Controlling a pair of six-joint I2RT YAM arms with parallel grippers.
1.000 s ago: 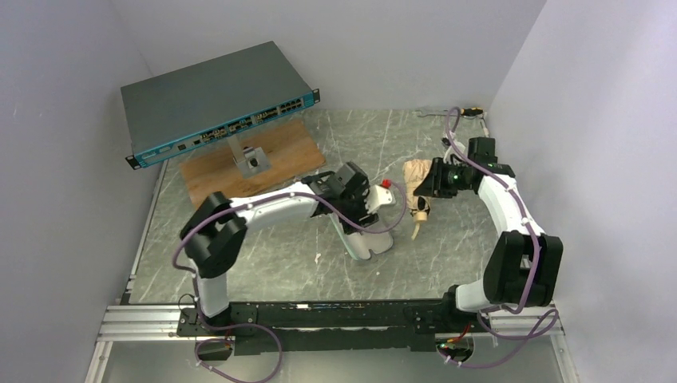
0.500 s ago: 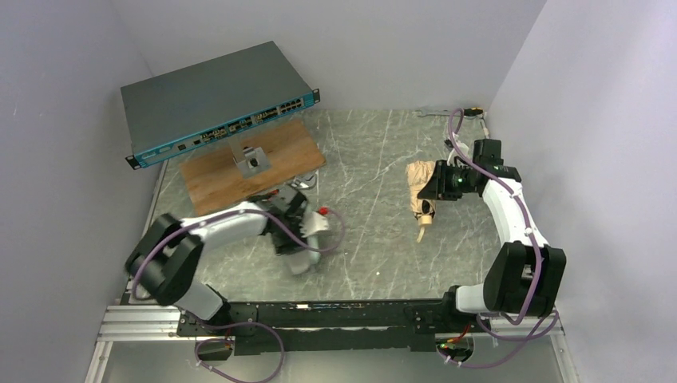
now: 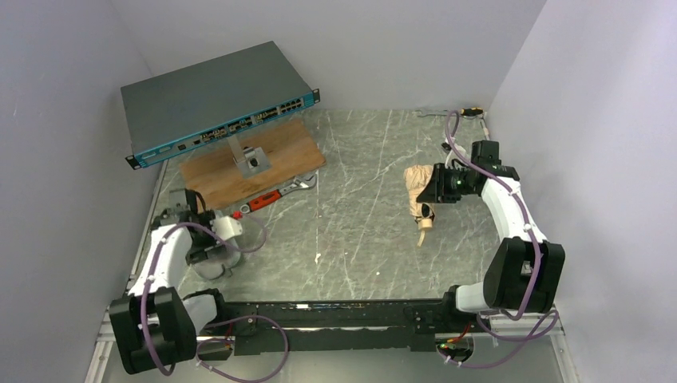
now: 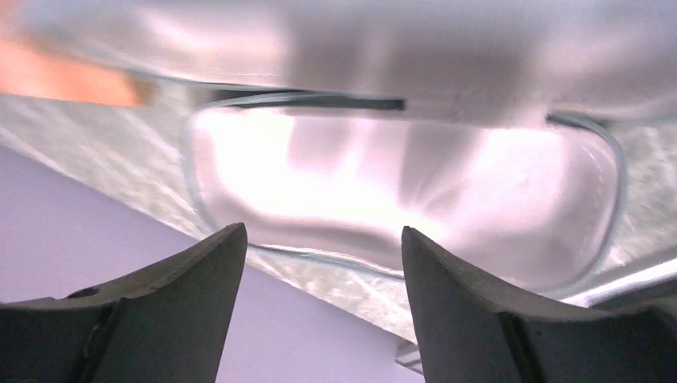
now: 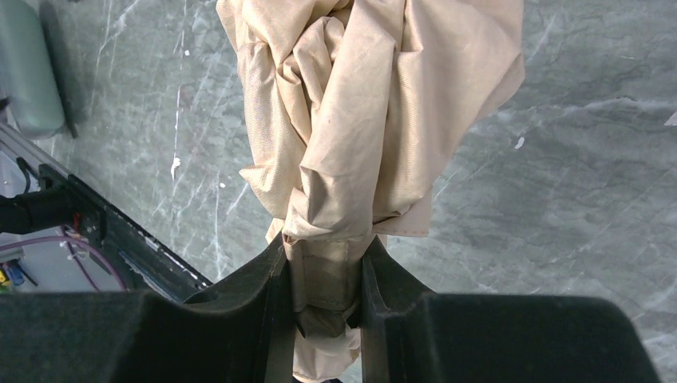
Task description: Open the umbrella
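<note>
**Right gripper clamped on the folded umbrella, left arm tucked at the lower left**

In the top view we see the right arm rise from its base at the lower right of the frame. It bends at the elbow near the right wall and reaches leftward. Its right gripper (image 3: 436,184) points toward the centre of the table (image 3: 351,239).

The right wrist view shows the two dark fingers (image 5: 267,295) pressed together on the umbrella (image 5: 359,120). They pinch its bunched tan fabric at the strapped neck, low in that frame.

In the top view the umbrella sits right of centre, not yet opened. Its cream handle (image 3: 421,232) points toward the bottom of the frame. We cannot tell whether the handle touches the table.

The left arm is drawn in along the left edge, with its elbow low in the lower-left corner and its wrist bent toward the right. In the left wrist view the left gripper (image 4: 323,233) has its fingers spread apart with nothing between them. A pale open case lies blurred just past the tips.

A network switch (image 3: 215,96) stands over a wooden board (image 3: 275,152) in the upper left, with a red-handled tool (image 3: 271,196) below them.
</note>
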